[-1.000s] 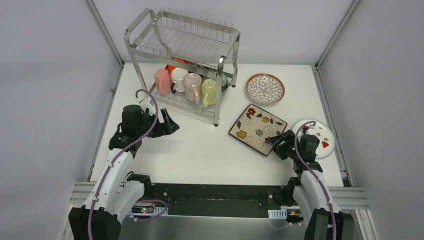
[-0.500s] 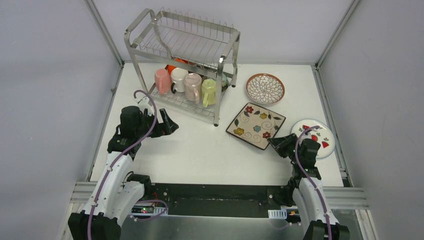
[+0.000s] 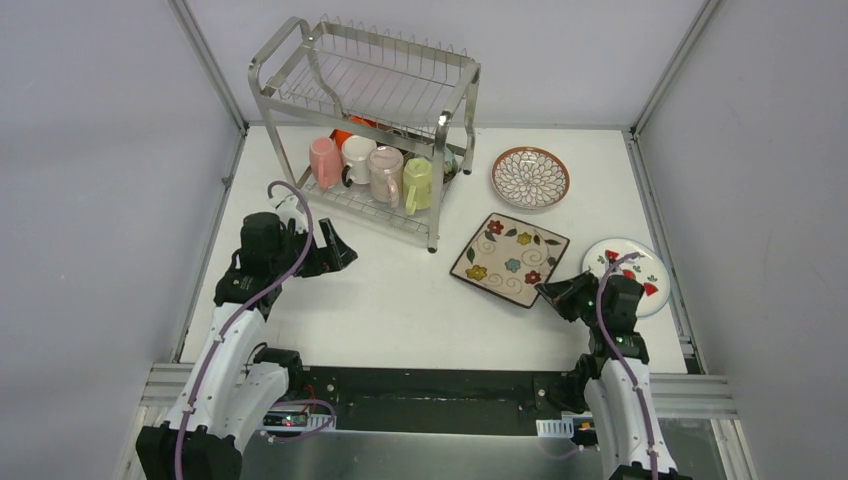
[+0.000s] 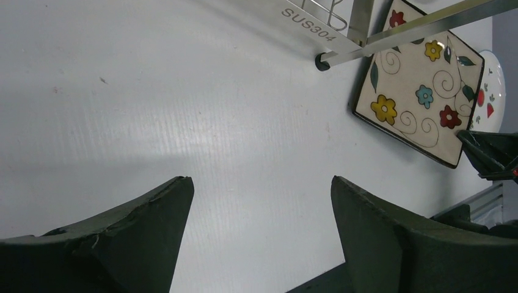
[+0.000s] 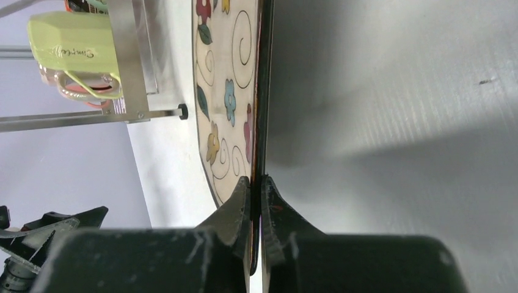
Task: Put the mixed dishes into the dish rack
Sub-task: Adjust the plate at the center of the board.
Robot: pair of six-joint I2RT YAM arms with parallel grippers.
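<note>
Square floral plate [image 3: 510,259] has slid toward dish rack [image 3: 438,205]; your right hand [image 3: 556,292], nearer arm, pinches its near corner. Plate on bench [image 3: 400,300], rack far-left of it. Left hand [image 3: 340,252] gapes, empty.

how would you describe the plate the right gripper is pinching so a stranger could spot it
Right of the steel dish rack are three plates. Take the middle one, the cream square floral plate: its neighbours, the petal-pattern plate and red-marked plate, are both round.
</note>
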